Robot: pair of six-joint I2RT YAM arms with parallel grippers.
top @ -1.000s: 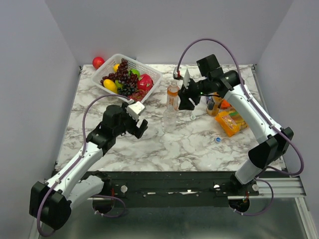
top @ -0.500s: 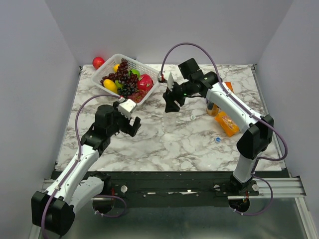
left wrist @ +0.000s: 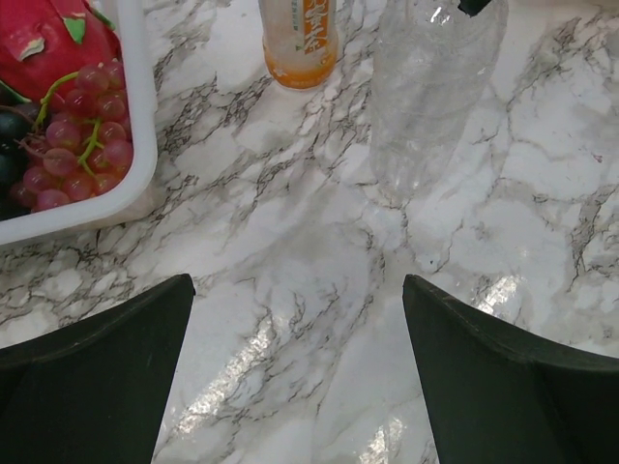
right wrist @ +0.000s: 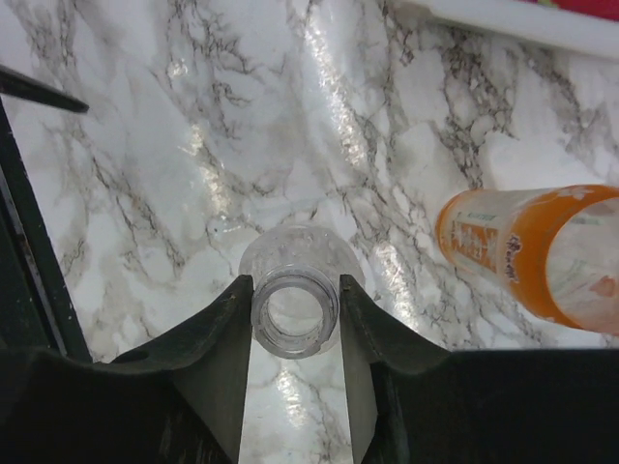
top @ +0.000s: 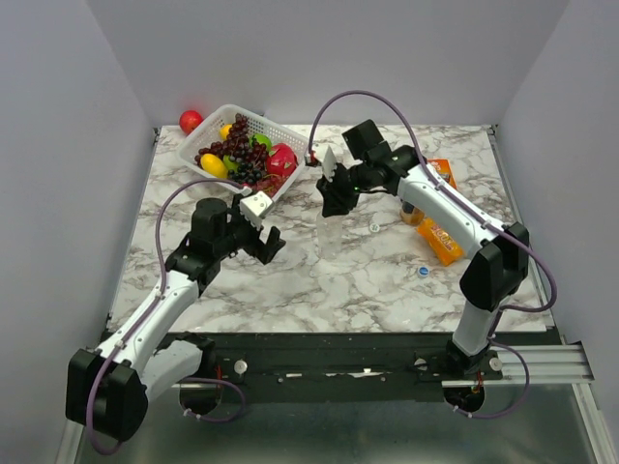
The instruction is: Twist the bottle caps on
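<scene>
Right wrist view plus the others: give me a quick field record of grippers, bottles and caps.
right gripper: shut on the neck of the clear bottle, jaws on either side
clear bottle: upright, mouth open, no cap
left gripper: open, empty, above bare marble
orange bottle: standing beside the clear bottle, not touching it
loose caps: blue cap and white cap on the table, right of the clear bottle
other: fruit basket at far left, snack packet at right

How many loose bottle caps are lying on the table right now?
2. The white cap lies just right of the clear bottle; the blue cap lies further right, nearer the arms' bases. More may be hidden.
</scene>
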